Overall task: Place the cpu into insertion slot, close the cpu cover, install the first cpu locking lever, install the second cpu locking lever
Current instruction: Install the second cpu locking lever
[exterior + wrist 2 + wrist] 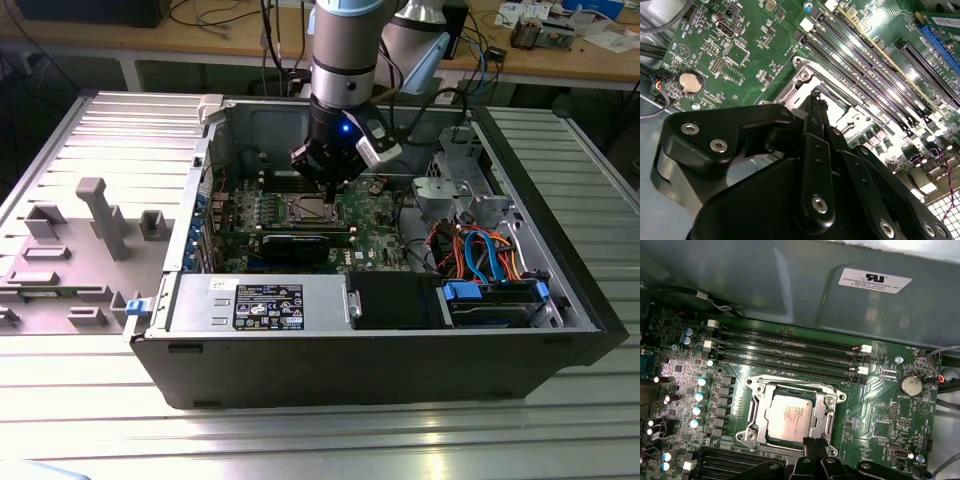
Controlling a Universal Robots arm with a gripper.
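Hovered low over the insertion slot [792, 416] near the middle of the motherboard [880, 395], claw [815, 444] poised at the socket's edge, fingers pressed together and holding nothing. Sat already in the slot: the cpu [791, 415], grey top up and square to the frame. Framed round it, the cpu cover [829, 416] (whether fully latched, cannot tell). Lay just beside the socket, the memory slots [790, 347]. Likely held narrow so as to push rather than grip

Open PC case [400, 370] sits mid-frame on a slatted metal table [300, 440], grey plastic shroud [90, 240] lying at left, blue and orange cables [485, 255] bunched at right.
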